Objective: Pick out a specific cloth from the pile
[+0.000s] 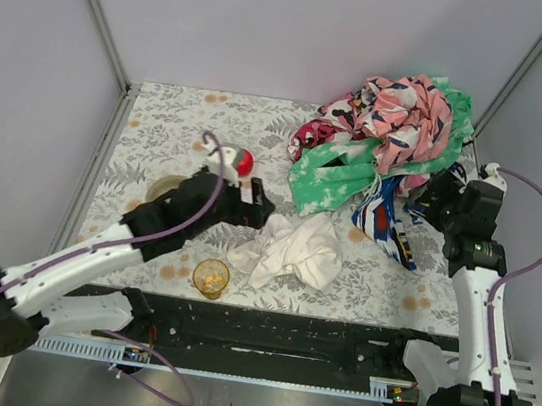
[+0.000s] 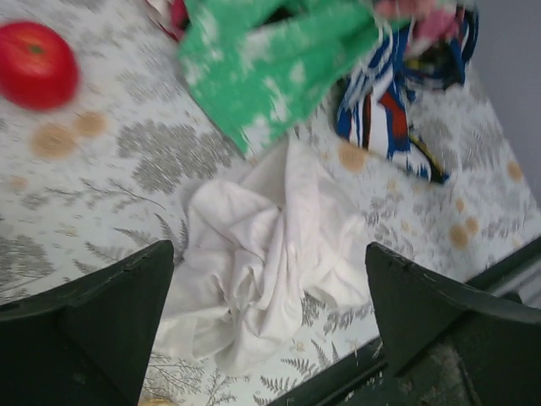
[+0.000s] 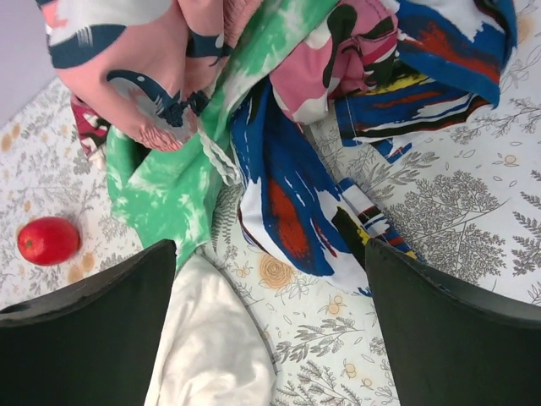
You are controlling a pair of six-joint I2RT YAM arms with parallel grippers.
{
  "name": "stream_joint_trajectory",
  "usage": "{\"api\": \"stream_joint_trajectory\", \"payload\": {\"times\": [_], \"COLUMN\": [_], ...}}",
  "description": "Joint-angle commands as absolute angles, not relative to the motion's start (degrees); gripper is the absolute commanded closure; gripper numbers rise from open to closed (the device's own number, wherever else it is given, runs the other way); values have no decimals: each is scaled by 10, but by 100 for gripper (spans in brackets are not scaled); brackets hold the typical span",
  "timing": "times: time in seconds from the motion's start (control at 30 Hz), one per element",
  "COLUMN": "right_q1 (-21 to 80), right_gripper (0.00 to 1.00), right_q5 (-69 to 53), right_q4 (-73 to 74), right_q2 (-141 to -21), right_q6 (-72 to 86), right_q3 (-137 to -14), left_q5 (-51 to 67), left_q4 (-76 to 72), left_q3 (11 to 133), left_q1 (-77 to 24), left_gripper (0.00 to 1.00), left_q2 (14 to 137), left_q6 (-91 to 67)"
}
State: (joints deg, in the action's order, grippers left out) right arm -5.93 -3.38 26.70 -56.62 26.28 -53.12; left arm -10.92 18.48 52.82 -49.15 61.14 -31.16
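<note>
Plainly one white cloth (image 1: 290, 249) lies beside one pile (image 1: 391, 139); one tomato (image 2: 34, 63); one cup (image 1: 211, 277).

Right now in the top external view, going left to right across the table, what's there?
Order: amber cup → white cloth → pile of colourful fabrics. The tomato is left out because it overlaps the cup's span.
</note>
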Motion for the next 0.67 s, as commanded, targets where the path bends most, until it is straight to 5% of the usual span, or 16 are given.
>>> {"api": "stream_joint_trajectory", "payload": {"times": [0.0, 0.17, 0.63], "right_q1": [-57, -57, -57], "right_gripper": [1, 1, 0], "right_q5": [22, 54, 93], "right_q4": [216, 216, 185], "right_q2": [-510, -483, -431], "right_q6": [281, 284, 265], "right_q3": [-510, -483, -441], "left_q5": [-308, -376, -330], "left_q4": [235, 293, 299], "left_q3": [505, 476, 411], "left_q1": [-483, -426, -279], "left_gripper": [1, 1, 1], "left_q2": [492, 425, 353], "left_q6": [-327, -360, -385]}}
